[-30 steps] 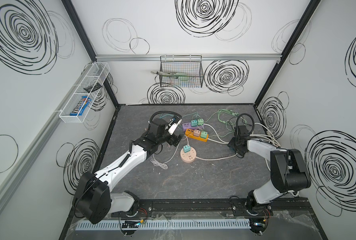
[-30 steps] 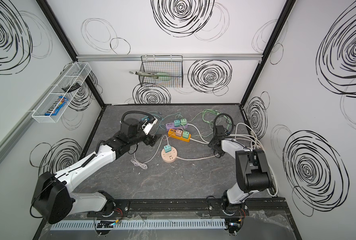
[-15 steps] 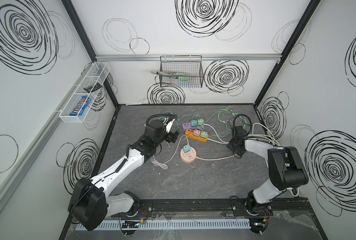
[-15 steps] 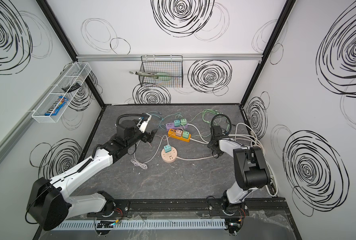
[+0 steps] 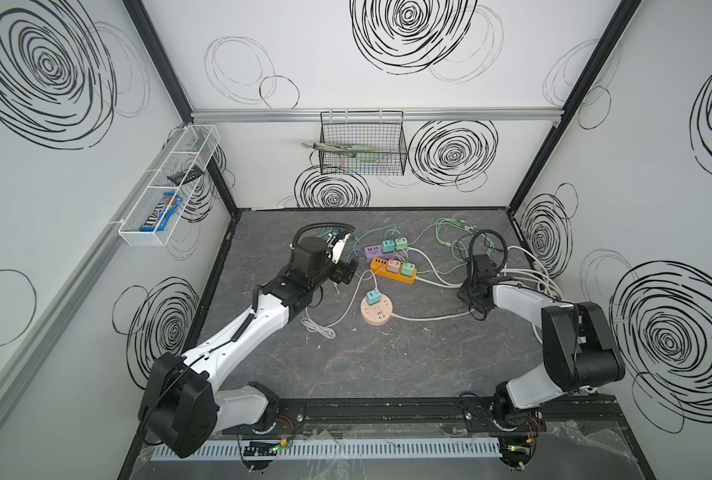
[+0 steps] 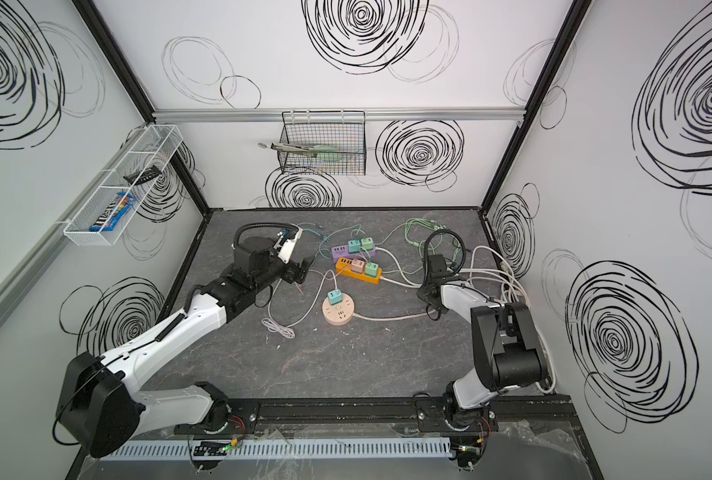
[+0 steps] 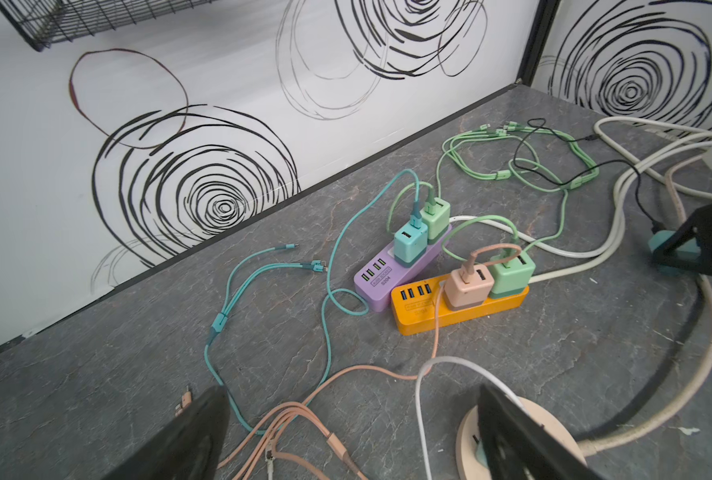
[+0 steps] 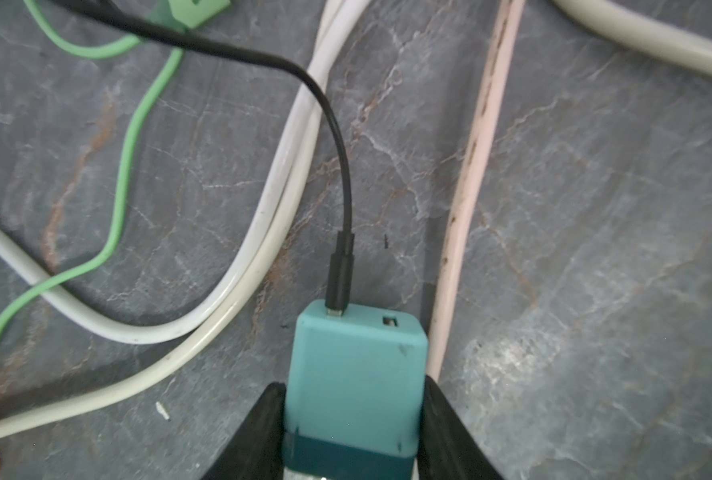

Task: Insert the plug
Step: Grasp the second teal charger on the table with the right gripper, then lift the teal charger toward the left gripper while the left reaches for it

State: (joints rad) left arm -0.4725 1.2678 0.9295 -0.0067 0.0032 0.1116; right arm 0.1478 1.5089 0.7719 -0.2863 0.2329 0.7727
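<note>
Our right gripper (image 8: 354, 399) grasps the plug (image 8: 356, 365): its fingers (image 8: 254, 436) press on both flanks of the teal body, close to the dark base. The plug sits low at the right of the table (image 5: 387, 365), among white cables (image 8: 279, 199) and just beside a pink cable (image 8: 470, 187). It is well apart from the round strip (image 5: 378, 312). We cannot tell whether it rests on the table or hangs just clear of it. A black cable (image 8: 339, 137) runs out of its far face. Our left gripper (image 7: 352, 392) is spread wide and holds nothing, hovering near the round strip.

To do this step well, we judge that the grip should be firm and square before we lift, since a body held only near its base may pivot. We lift straight up, so the black cable comes clear of the green cable (image 8: 125, 166) and the white ones without dragging them. We cannot see the prongs, so we check which way they face before we approach. The round strip seems to have free holes beside the charger (image 5: 372, 297) already in it. The left gripper could steady that strip while we press down, as it probably slides easily.
</note>
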